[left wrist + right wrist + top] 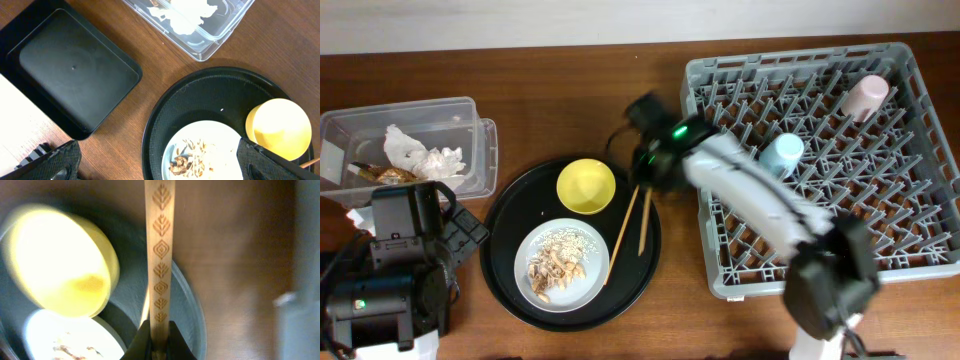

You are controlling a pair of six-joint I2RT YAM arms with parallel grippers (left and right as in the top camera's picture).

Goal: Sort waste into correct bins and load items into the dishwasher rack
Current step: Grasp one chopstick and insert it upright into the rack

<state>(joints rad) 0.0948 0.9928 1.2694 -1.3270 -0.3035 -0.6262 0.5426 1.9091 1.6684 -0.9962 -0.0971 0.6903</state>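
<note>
My right gripper [160, 341] is shut on one wooden chopstick [160, 255] over the right side of the round black tray [505, 215]. In the overhead view it [646, 172] holds the top end of that chopstick [645, 222]. The second chopstick [622, 238] lies beside it. The yellow bowl [585, 186] and the pale plate [582, 290] with food scraps [558, 265] sit on the tray. The pink cup [865, 96] and light-blue cup [782, 153] are in the grey rack [720, 275]. My left gripper [165, 167] is open high up to the left of the plate.
The clear tub [470, 110] at the far left holds white tissue [405, 148] and a brown wrapper [392, 175]. The shallow black bin [75, 70] sits left of the tray; my left arm [390, 280] covers it in the overhead view.
</note>
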